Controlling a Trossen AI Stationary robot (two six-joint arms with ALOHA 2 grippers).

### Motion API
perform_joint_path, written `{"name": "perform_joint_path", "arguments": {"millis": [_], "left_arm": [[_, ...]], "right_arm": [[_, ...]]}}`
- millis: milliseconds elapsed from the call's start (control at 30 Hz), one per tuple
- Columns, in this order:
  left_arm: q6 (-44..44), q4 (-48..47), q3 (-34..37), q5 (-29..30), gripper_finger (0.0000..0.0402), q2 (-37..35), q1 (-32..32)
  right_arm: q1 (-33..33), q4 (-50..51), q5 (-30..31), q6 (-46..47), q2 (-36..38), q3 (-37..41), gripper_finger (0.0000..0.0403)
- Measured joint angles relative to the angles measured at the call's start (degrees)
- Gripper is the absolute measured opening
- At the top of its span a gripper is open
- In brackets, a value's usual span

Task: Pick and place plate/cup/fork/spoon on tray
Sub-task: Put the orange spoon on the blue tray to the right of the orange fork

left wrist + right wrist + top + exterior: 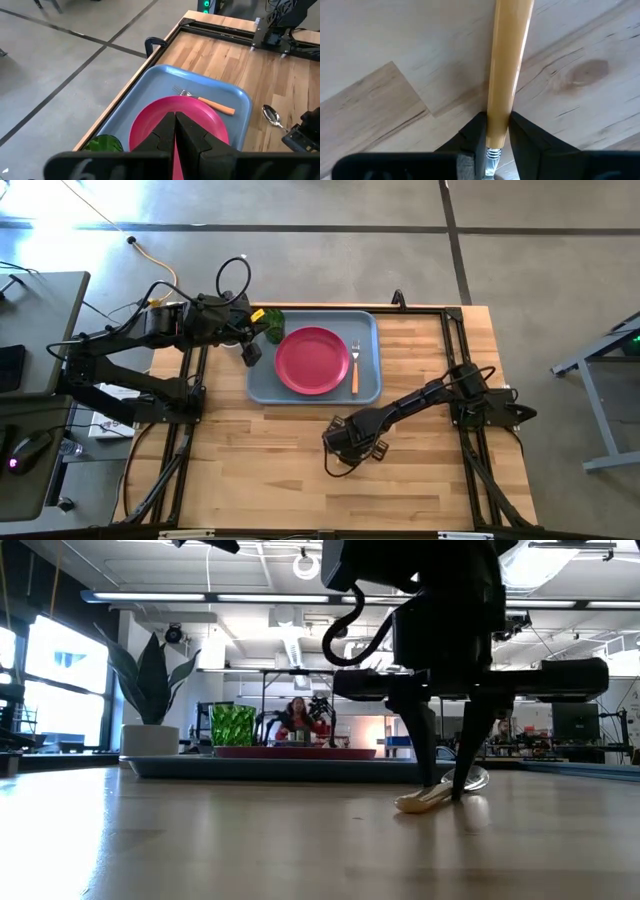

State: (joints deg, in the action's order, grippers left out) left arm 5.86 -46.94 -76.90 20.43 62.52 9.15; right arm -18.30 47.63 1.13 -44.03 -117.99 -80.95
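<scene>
The blue-grey tray (262,385) lies at the table's far middle. On it are the pink-red plate (312,360), the fork (354,366) to the plate's right, and the green cup (272,326) in the far left corner. My left gripper (250,352) is shut and empty above the tray's left edge; its fingers (175,137) show over the plate (150,120). My right gripper (350,442) is down at the table, nearer than the tray, part open around the spoon (440,792). The spoon's silver bowl (272,115) shows beside it. My right gripper has the spoon between its two fingers (476,131) at the end of the orange handle next to the metal neck (496,131). The fingers point down from above and lie across the spoon. The handle's free end (412,804) rests on the table.
A potted plant (150,690) stands beyond the table's far left. A person (298,718) sits in the room behind. Bare wooden table (260,460) lies nearer than the tray and to its right.
</scene>
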Motion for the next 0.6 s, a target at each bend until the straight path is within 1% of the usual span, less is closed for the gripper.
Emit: {"name": "perform_joint_path", "arguments": {"millis": [100, 267, 400, 467, 600], "left_arm": [[0.0, 0.0, 0.0, 0.3, 0.0003, 0.0, 0.0], [-0.1, 0.0, 0.0, 2.5, 0.0003, 0.4, 0.1], [-0.4, 0.1, 0.0, 2.8, 0.0003, 0.9, 0.7], [-0.4, 0.1, 0.0, 2.8, 0.0003, 1.2, 1.0], [-0.5, 0.1, 0.0, 2.8, 0.0003, 1.4, 1.9]], "right_arm": [[-0.5, 0.1, 0.5, 0.7, 0.0, 0.0, 0.0073], [-1.5, 0.1, 2.0, 2.1, 0.2, 0.1, 0.0073], [-1.8, 0.4, 4.3, 6.6, 0.2, -0.2, 0.0074], [-1.8, 0.6, 3.6, 8.2, 0.2, -0.7, 0.0074], [-1.7, 0.4, 1.2, 8.6, 0.2, -2.1, 0.0074]]}}
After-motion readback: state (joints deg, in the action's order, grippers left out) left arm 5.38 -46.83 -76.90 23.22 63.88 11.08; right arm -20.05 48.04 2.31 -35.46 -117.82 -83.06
